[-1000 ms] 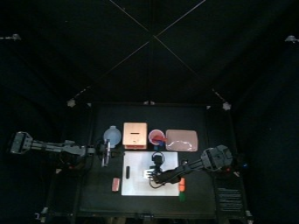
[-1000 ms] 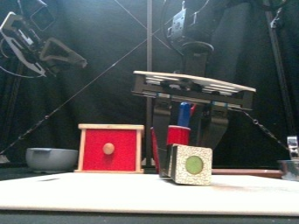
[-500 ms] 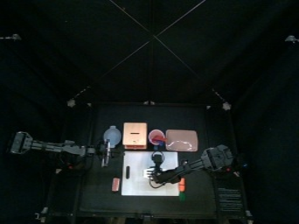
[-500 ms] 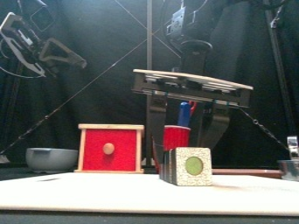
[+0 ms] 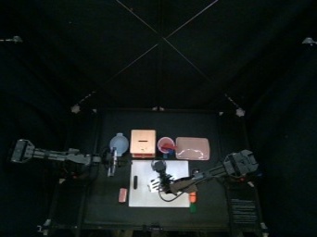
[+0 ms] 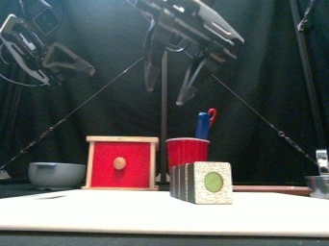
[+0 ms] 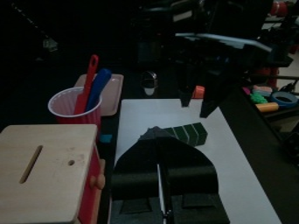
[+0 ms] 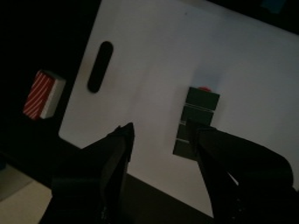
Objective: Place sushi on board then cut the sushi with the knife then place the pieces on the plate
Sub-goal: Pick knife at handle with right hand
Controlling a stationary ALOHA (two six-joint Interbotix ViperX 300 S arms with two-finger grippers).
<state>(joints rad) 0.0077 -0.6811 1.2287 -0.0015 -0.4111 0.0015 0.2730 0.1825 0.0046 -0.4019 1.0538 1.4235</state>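
The dark green sushi roll (image 6: pixel 203 183) lies on the white cutting board (image 6: pixel 115 213), its green-centred end facing the front. My right gripper (image 6: pixel 170 86) hangs open well above it, holding nothing. The right wrist view looks down on the roll (image 8: pixel 198 118) between that gripper's (image 8: pixel 173 162) spread jaws. The red cup (image 6: pixel 188 152) with a blue and a red knife (image 6: pixel 203 123) stands behind the board. Behind the board on the right lies the pink tray (image 5: pixel 194 146). My left gripper (image 7: pixel 162 188) rests shut at the left, off the board, holding nothing.
The wooden box with a red drawer front (image 6: pixel 122 163) and the blue-grey bowl (image 6: pixel 57 174) stand at the back left. A small red-and-white striped toy (image 8: pixel 44 94) lies on the table just left of the board.
My right gripper has risen from around the sushi roll to high above it, jaws still open. The roll stays on the board. The left arm has not moved.
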